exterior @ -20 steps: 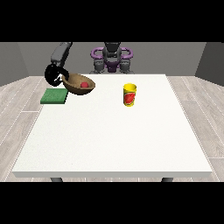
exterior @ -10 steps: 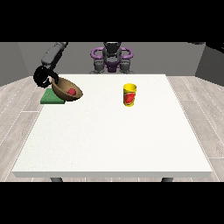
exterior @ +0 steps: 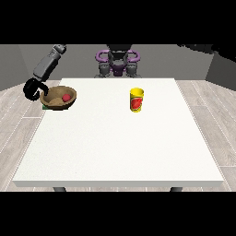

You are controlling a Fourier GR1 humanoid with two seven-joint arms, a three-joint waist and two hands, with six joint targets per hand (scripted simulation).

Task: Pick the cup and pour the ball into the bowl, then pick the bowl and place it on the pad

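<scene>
White and broad, the table (exterior: 120, 138) fills the near ground, its front stretch bare. Farther back, right of centre, a yellow cup (exterior: 136, 99) with a red mark on its side stands upright on the table, well apart from everything else.

At the far left edge of the table sits a brown wooden bowl (exterior: 55, 97), with a red ball (exterior: 67, 97) lying inside it toward the right. The bowl rests over a green pad (exterior: 44, 107), of which only a thin strip shows beneath the bowl's left lower edge; the bowl looks roughly level, and whether it bears fully on the pad cannot be told.

The robot hand at the view's left (exterior: 34, 88), black, is at the bowl's left rim, its fingers curled in a ring and hooked about that rim. Its grey arm (exterior: 47, 63) slopes up and back from the hand toward the top of the scene.

Behind the table's far edge, at centre, stands the robot's torso (exterior: 118, 62), dark with purple rings at either side. The hand at the view's right is not seen anywhere over the table.

Pale plank flooring (exterior: 209, 115) lies on both sides of the table, and grey walls (exterior: 184, 60) close the scene behind the robot.
</scene>
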